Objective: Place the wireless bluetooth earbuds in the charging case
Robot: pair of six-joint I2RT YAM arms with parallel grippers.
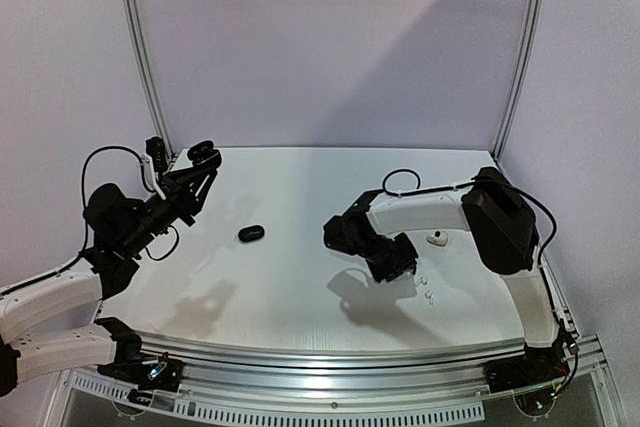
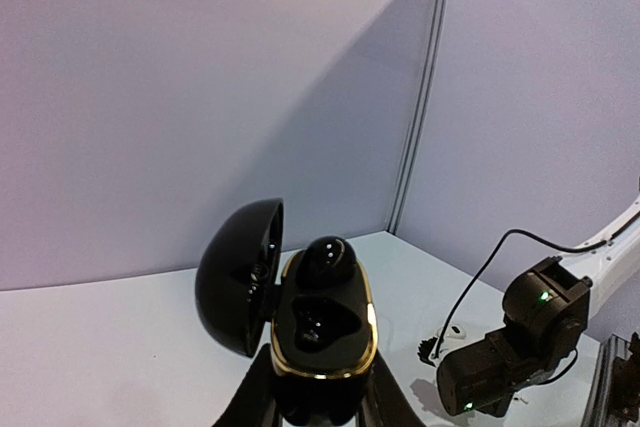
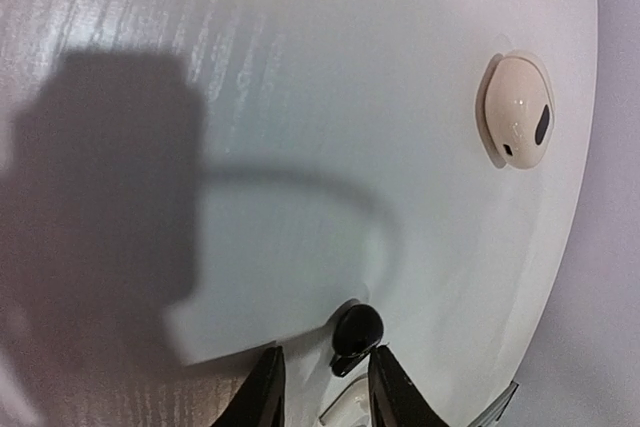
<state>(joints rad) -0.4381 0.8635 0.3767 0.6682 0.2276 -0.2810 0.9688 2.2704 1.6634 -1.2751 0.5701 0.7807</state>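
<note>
One earbud (image 2: 328,259) in case (image 2: 322,332), left-wrist view only | left end effector (image 2: 321,392) clamps case | right end effector (image 3: 322,382) parted

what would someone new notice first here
The open black charging case stands out: the left gripper holds it up at the table's far left, gold-rimmed, with one black earbud seated and the other slot empty. On the right side, the right gripper is low over the table, a second black earbud lying right at its fingertips and a white pod beyond.
</note>
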